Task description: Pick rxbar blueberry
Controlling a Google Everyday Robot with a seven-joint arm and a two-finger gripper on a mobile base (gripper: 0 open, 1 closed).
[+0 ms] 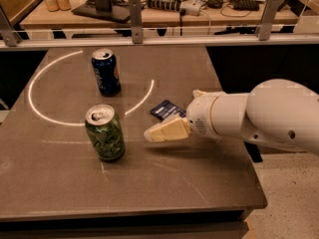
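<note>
The rxbar blueberry (165, 109) is a small flat navy-blue bar with white text. It lies on the grey table (164, 183), right of centre, partly hidden behind my arm. My gripper (155, 133) comes in from the right on a thick white arm (259, 116). Its cream fingers (167, 131) point left and hover just in front of the bar, a little nearer the camera. It holds nothing that I can see.
A green soda can (105, 132) stands left of the gripper. A blue soda can (105, 72) stands further back. A white arc (37, 106) is marked on the table. A metal rail (149, 39) and a cluttered desk lie behind. The table's right edge is close to my arm.
</note>
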